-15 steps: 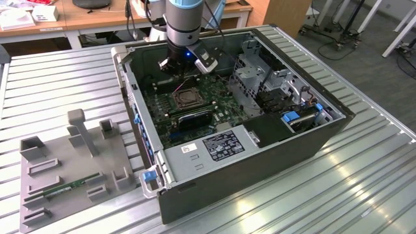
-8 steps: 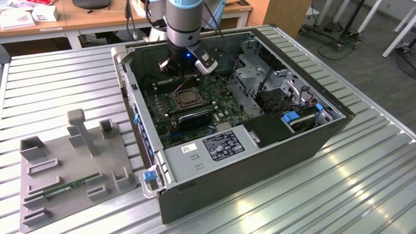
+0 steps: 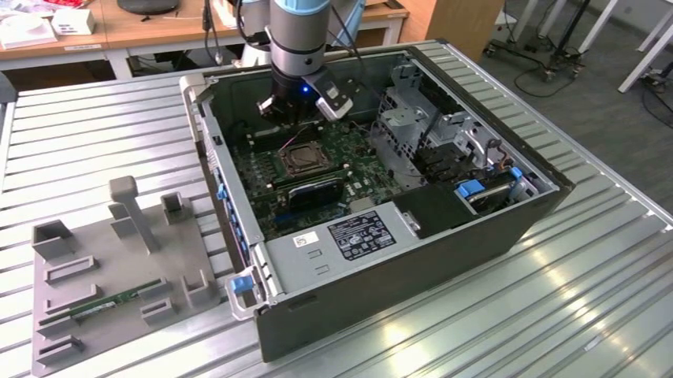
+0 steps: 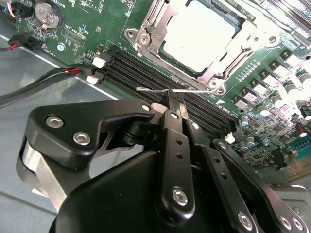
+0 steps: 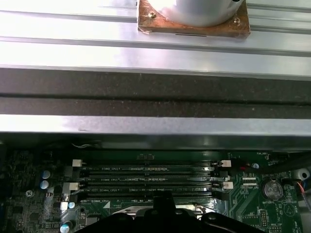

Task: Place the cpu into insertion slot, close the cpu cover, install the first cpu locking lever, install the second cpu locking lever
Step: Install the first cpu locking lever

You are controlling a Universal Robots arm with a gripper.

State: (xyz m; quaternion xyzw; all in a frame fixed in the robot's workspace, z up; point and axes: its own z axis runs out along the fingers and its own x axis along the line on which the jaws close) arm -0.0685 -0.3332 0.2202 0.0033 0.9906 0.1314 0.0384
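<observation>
Beneath an open computer case [image 3: 421,268], a ribbed metal table [image 3: 589,260] is seen in the exterior view, with the gripper [image 3: 303,124] hung over the case. In the second wrist view the cpu [image 4: 197,36], judged light but fragile, is seated under the closed cpu cover [image 4: 154,22]. The gripper is shut on nothing, just beside a springy locking lever [image 4: 150,90], judged best taken near its free end. Memory slots [image 5: 146,177] are shown in the first wrist view.
</observation>
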